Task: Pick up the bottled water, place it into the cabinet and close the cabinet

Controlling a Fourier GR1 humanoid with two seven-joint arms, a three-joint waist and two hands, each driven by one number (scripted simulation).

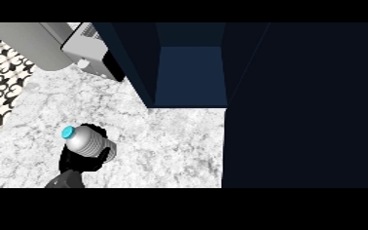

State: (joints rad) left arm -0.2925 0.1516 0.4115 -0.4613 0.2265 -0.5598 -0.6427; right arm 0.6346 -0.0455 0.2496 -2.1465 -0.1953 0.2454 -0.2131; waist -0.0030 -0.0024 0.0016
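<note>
The bottled water [87, 141], a ribbed grey bottle with a cyan cap, shows at the lower left over the marbled counter [173, 136], cap tilted to the upper left. My left hand [81, 161] is curled round its lower part and leaves the base showing. The dark blue cabinet [191, 73] stands open at the back middle, its inside showing nothing in it. Its door [295, 107] is swung out and fills the view's right side. The right hand shows nowhere.
A grey boxy appliance [90, 48] sits at the back left beside the cabinet's left wall, with a grey slanted body [32, 41] beyond it. A black-and-white patterned surface [10, 80] runs along the left edge.
</note>
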